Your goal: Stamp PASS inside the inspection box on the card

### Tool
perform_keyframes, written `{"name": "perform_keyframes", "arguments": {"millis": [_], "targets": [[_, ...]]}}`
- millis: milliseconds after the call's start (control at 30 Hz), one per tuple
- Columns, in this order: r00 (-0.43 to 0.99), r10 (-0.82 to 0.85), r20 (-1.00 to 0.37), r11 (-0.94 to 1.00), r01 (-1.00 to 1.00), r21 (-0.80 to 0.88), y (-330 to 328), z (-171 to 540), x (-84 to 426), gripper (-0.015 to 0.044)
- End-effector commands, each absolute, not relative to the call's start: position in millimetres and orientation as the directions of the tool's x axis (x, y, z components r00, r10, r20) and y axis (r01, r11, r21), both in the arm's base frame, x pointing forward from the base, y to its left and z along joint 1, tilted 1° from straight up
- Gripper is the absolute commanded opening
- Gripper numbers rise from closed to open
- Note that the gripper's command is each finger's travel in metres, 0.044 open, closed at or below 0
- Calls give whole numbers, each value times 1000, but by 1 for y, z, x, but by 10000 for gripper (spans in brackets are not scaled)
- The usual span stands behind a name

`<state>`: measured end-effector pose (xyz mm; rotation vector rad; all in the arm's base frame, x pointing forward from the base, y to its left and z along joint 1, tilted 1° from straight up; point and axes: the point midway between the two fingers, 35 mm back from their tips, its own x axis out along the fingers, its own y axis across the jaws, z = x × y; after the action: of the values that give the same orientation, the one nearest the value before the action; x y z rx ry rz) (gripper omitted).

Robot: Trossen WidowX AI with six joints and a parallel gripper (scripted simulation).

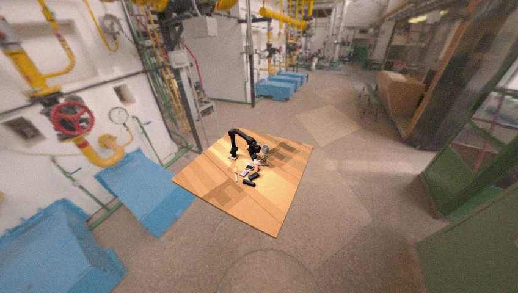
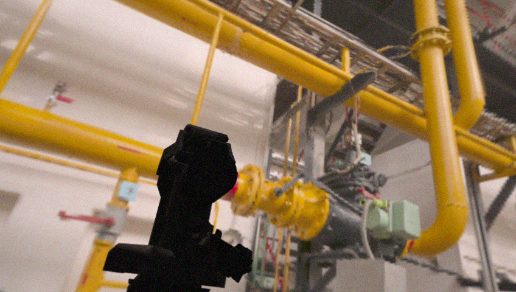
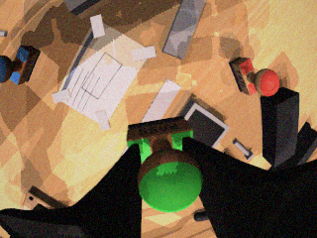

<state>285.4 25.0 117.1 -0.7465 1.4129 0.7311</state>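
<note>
1. Wrist view, clock centred on the green-knobbed stamp [image 3: 169, 185]; green presumably means PASS. Gripper [image 3: 161, 147] [image 1: 253, 157] pinching it by the green collar under the knob; dark block points toward 12.
2. Taped card [image 3: 106, 94] [image 1: 255, 161] toward 11, apart from the stamp in this view. Inspection box [image 3: 102, 75] outlined on it, no print visible inside.
3. Open ink pad [image 3: 207, 128] [image 1: 250, 167] just off, between 1 and 2. Red stamp [image 3: 267, 82] farther, about 2; blue stamp [image 3: 21, 65] out at 10.
4. Step in hand, my read: carrying over to the card, inking probably done. Stamp face hidden, so ink unconfirmed.
5. Next: travel toward 11, centre over the box, turn the block to match its slanted long side, level the face, press once straight down, lift straight. Sliding or tilt would smear or clip the print.
</note>
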Motion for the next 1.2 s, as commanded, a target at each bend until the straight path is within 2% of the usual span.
{"name": "perform_keyframes", "arguments": {"millis": [0,300,600,1167], "targets": [[25,1,-1000,452,-892,-22,37,117,282,0],[23,1,-1000,156,-987,-22,62,117,275,0],[21,0,-1000,-132,-991,-20,85,116,266,0],[21,1,-1000,-138,-990,-21,86,107,267,0]]}}
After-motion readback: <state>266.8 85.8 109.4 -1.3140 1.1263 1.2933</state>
